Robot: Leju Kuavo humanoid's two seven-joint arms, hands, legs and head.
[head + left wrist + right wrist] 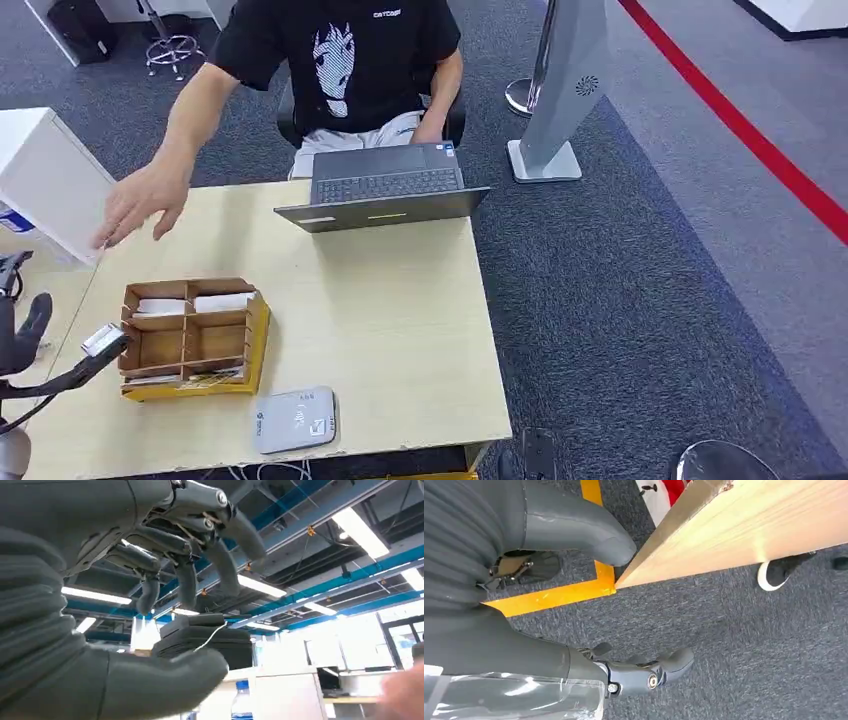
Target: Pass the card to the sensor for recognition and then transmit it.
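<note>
My left hand (40,365), holding nothing, reaches in at the table's left edge beside the cardboard organiser. The left wrist view faces the ceiling: my left hand (165,555) has its fingers curled over the thumb (150,685), and no card shows between them. A grey-white card sensor (295,420) lies flat near the front edge. A person's hand (140,205) reaches over the back left of the table. My right hand (499,630) hangs beside the table's edge (724,535), fingers apart, holding nothing.
A cardboard organiser (190,335) with white cards in its far compartments sits on a yellow tray. An open laptop (385,185) stands at the table's back edge before the seated person. A white box (50,180) is at the left, a grey floor stand (560,90) at the right.
</note>
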